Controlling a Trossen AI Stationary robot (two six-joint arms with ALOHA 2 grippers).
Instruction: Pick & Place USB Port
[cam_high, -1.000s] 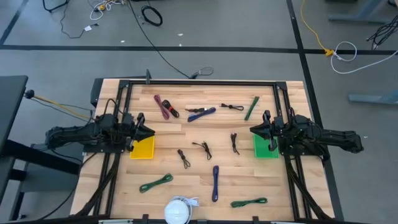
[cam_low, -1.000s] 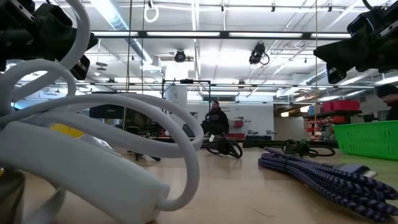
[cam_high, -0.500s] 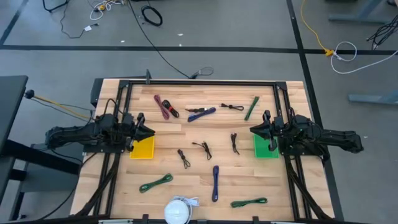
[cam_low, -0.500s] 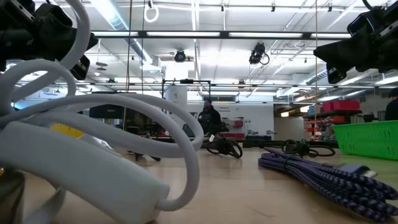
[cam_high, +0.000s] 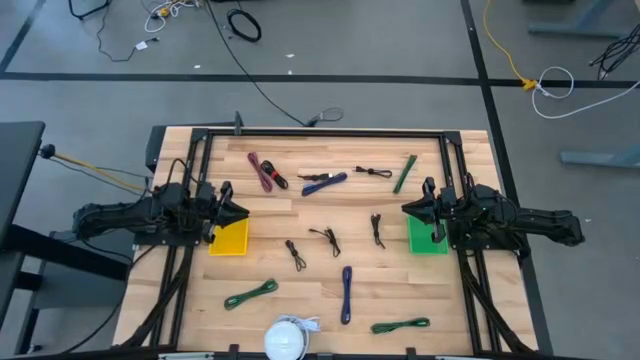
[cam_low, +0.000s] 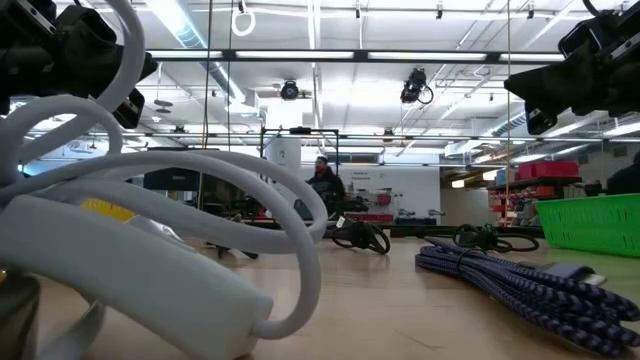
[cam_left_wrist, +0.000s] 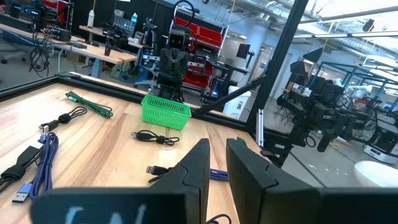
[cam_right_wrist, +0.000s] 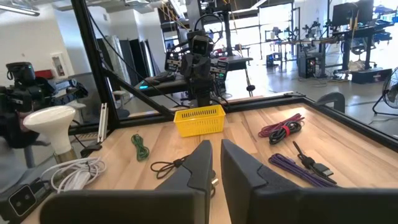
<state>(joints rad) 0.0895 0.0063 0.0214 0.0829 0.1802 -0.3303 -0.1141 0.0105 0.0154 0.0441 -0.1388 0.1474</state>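
Observation:
Several bundled USB cables lie flat on the wooden table: a maroon one (cam_high: 265, 172), a blue one (cam_high: 323, 183), black ones (cam_high: 373, 172) (cam_high: 325, 238) (cam_high: 376, 228), green ones (cam_high: 404, 172) (cam_high: 250, 293) and a purple-blue one (cam_high: 346, 292). A yellow basket (cam_high: 228, 238) stands at the left, a green basket (cam_high: 428, 235) at the right. My left gripper (cam_high: 240, 212) hovers slightly open over the yellow basket's far edge and holds nothing. My right gripper (cam_high: 405, 209) hovers shut over the green basket's far left corner, also holding nothing.
A white coiled cable with its charger (cam_high: 285, 340) lies at the near edge and fills the low view's left side (cam_low: 150, 250). Another green cable (cam_high: 400, 325) lies near the right near corner. A black frame (cam_high: 320, 133) rims the table. A person (cam_low: 322, 185) stands in the room beyond.
Both arms have kept still and no cable has moved. Only the person in the room beyond the table has walked toward the left of the low view.

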